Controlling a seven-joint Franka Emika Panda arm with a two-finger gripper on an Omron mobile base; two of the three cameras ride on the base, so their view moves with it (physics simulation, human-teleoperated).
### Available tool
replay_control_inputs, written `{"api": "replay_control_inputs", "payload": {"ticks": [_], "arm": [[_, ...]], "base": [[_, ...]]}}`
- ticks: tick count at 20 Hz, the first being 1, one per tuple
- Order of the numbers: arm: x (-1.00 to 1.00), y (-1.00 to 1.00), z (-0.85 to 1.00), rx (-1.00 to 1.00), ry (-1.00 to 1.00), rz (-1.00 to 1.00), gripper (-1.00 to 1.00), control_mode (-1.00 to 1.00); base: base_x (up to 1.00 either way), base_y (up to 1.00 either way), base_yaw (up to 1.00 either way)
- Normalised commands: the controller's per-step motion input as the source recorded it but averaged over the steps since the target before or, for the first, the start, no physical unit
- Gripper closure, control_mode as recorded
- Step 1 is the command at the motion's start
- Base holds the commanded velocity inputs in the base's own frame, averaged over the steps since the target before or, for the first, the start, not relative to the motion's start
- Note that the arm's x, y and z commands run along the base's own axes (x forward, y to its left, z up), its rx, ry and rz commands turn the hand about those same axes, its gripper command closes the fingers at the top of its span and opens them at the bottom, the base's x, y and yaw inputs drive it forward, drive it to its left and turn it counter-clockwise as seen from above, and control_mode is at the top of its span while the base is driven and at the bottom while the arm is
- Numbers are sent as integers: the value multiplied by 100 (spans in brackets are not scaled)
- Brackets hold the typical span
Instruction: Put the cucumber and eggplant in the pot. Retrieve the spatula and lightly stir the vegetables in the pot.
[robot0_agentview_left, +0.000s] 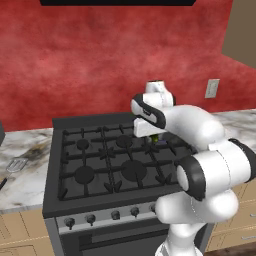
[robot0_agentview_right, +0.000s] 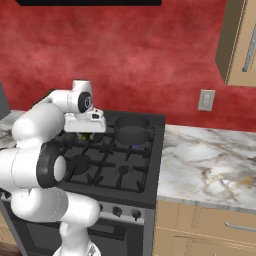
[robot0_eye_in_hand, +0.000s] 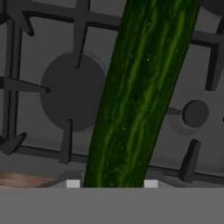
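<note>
- right now my end effector (robot0_agentview_right: 86, 135) hangs over the stove (robot0_agentview_left: 75, 195), above the middle of the grates, with my forearm bent across the cooktop in the left base view.
- it is closed on the cucumber (robot0_eye_in_hand: 140, 96): in the hand view the dark green length runs up from between my two pale finger tips (robot0_eye_in_hand: 73, 183) and crosses the whole picture on a slight slant.
- below the cucumber in that view lie the black grates, with a large round burner (robot0_eye_in_hand: 72, 92) on one side of it and a smaller burner cap (robot0_eye_in_hand: 195, 113) on the other.
- from the base views only a small green bit of the cucumber (robot0_agentview_left: 156, 137) shows under my wrist; i cannot tell how high it is held over the grates.
- the pot (robot0_agentview_right: 132, 129) stands on the back burner at the stove's right side in the right base view, near my hand but apart from it, dark and round.
- the spatula (robot0_agentview_left: 16, 165) lies on the marble counter (robot0_agentview_right: 210, 155) to the left of the stove, its pale blade flat, well apart from my end effector.
- a pale wall outlet (robot0_agentview_right: 205, 100) sits on the red wall above the counter.
</note>
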Motion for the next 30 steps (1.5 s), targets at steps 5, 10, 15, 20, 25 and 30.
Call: {"api": "replay_control_inputs", "payload": {"ticks": [5, 10, 15, 20, 25, 30], "arm": [[27, -78, 0, 8, 0, -4, 100, -100], [33, -75, 6, 5, 2, -1, 100, -100], [20, -23, 1, 0, 0, 0, 100, -100], [51, -1, 0, 0, 0, 0, 100, -100], [74, -2, 0, 0, 0, 0, 100, -100], [84, -14, 0, 0, 0, -2, 100, -100]], "base": [[0, 0, 0], [0, 0, 0], [0, 0, 0], [0, 0, 0], [0, 0, 0], [0, 0, 0]]}}
